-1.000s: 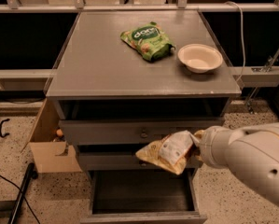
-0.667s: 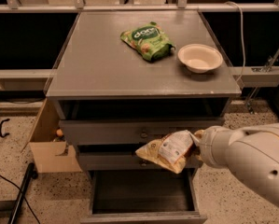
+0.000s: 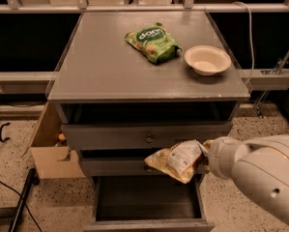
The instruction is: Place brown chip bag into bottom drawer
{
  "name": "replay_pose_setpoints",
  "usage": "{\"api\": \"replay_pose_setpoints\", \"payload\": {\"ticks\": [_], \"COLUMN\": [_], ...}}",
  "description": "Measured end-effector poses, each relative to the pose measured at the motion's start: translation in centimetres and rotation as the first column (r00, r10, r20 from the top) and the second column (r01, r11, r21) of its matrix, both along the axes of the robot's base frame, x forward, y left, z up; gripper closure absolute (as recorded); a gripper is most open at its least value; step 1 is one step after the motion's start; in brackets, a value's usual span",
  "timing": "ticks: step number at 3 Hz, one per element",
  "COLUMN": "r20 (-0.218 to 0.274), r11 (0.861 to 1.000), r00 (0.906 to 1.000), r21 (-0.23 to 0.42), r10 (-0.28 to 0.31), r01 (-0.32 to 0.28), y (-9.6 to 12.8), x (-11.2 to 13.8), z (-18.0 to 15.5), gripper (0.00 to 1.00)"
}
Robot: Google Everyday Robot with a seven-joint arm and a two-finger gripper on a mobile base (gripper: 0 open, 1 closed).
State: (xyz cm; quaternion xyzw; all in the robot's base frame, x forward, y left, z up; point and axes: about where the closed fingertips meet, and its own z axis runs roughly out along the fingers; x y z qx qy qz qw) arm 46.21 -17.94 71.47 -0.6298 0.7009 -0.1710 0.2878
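Observation:
The brown chip bag (image 3: 177, 159), tan with a white label panel, hangs in the air in front of the middle drawer, tilted, above the open bottom drawer (image 3: 149, 224). My gripper (image 3: 202, 154) is at the bag's right end, at the tip of the white arm coming in from the lower right, and is shut on the bag. The arm's wrist hides most of the fingers. The bottom drawer is pulled out and its dark grey inside shows nothing in it.
A green snack bag (image 3: 152, 43) and a white bowl (image 3: 207, 59) lie on the grey cabinet top (image 3: 105, 71). Two shallower drawers with knobs (image 3: 149, 139) are slightly open. An open cardboard box (image 3: 50, 156) stands left of the cabinet, and cables lie on the floor.

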Motion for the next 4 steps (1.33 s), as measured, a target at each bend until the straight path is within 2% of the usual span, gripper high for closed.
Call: {"api": "replay_pose_setpoints", "payload": {"ticks": [1, 2, 3, 4], "r20": [0.014, 0.023, 0.006, 0.008], "r11": [0.999, 0.999, 0.997, 0.991], "r00": [0.9987, 0.9987, 0.9995, 0.9976], "r21": [0.004, -0.009, -0.078, -0.112], "r10": [-0.049, -0.046, 0.029, 0.068], "r01": [0.049, 0.046, -0.029, -0.067], "y": [-3.0, -5.8, -6.1, -5.9], "x": [1.0, 1.9, 1.5, 1.8], "z": [-2.9, -6.9, -9.8, -10.3], "gripper": [1.0, 1.0, 1.0, 1.0]}}
